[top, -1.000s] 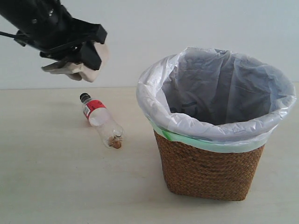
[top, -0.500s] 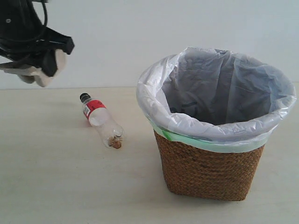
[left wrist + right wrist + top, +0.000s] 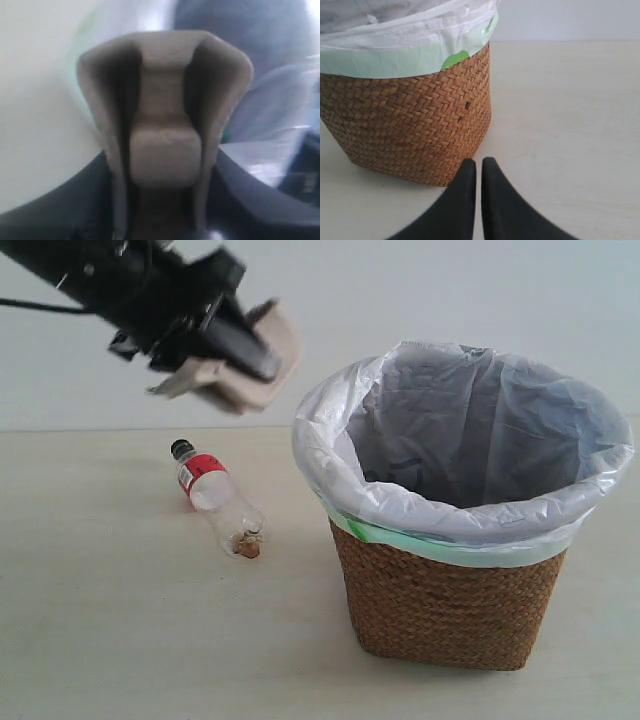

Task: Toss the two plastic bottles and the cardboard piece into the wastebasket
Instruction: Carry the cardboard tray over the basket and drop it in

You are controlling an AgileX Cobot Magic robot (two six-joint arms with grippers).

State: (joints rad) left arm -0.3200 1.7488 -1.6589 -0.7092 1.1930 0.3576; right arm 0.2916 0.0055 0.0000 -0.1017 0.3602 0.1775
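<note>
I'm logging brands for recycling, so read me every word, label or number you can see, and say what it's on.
No text is legible anywhere.
Bottle, red label: any print is too small and blurred to read.
Cardboard piece: no markings visible.
Wastebasket and its bag: no markings visible.
</note>
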